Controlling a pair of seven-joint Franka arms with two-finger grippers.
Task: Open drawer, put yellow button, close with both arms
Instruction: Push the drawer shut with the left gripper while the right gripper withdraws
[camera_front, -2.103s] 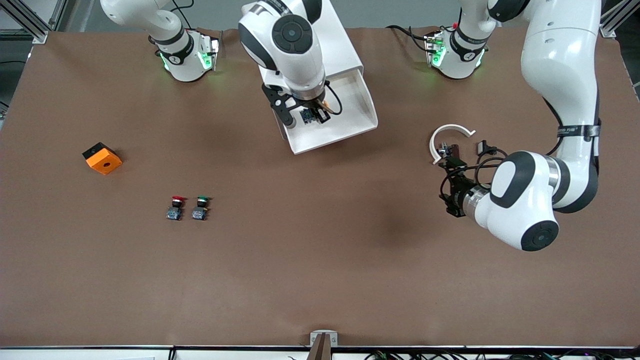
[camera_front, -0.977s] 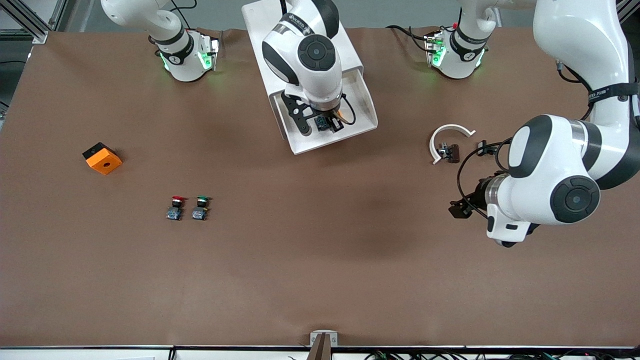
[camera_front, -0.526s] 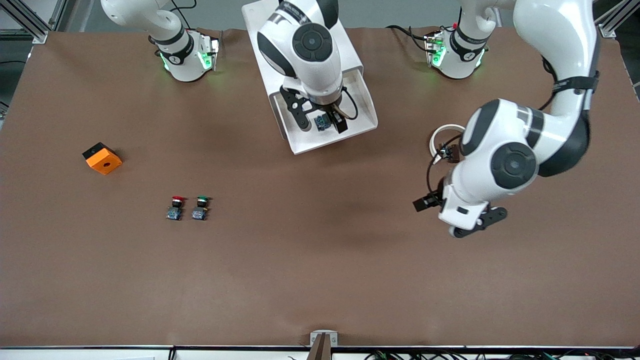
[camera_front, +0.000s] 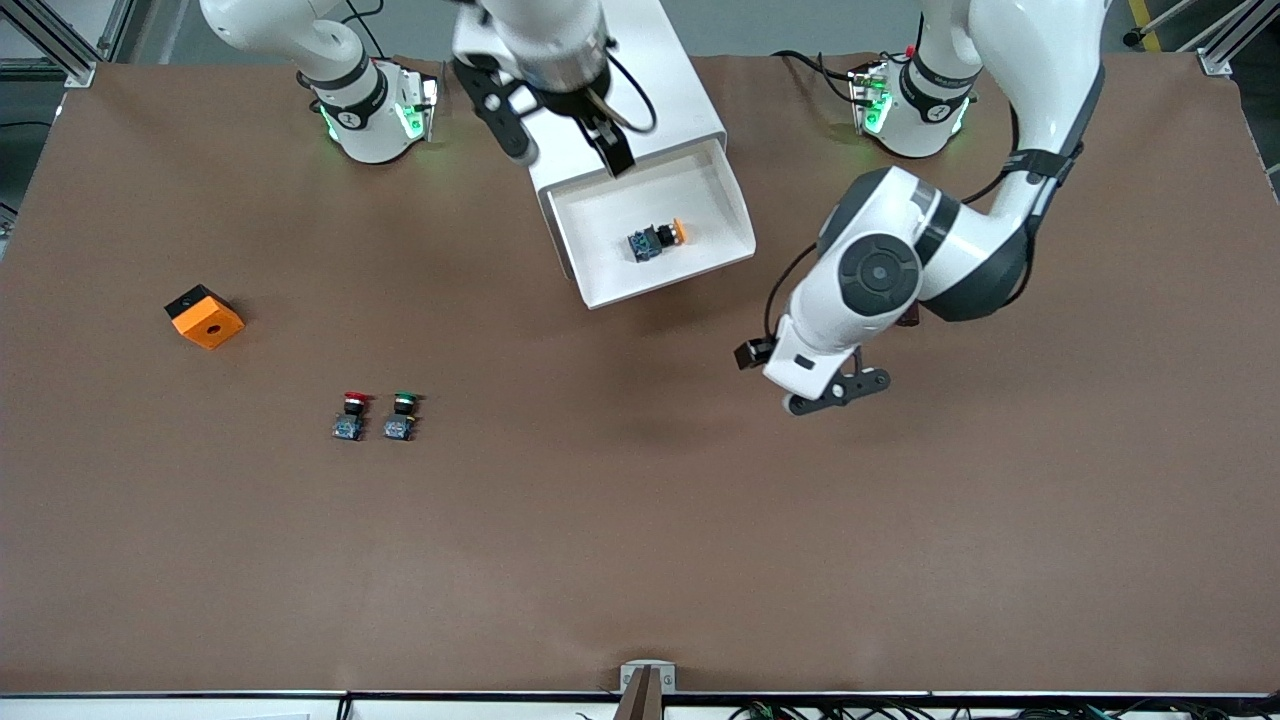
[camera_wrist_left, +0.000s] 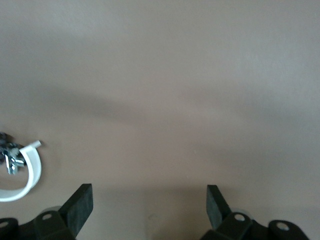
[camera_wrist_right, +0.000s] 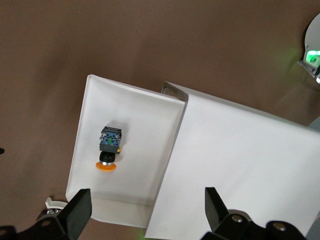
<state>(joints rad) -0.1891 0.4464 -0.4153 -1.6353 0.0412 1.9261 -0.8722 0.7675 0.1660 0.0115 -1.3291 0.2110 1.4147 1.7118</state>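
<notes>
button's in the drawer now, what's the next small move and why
Probably bring the left gripper to the drawer front to push it shut. The yellow button lies loose in the open tray, the right gripper is open above the cabinet, and the left gripper is open over bare table.

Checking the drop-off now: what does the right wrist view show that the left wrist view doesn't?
Only the right wrist view: the yellow button lying on its side in the open drawer, the white cabinet and a green-lit arm base. Both share: a white curved clip with small metal parts, the brown table mat and their own open fingers; right gripper, left gripper.
</notes>
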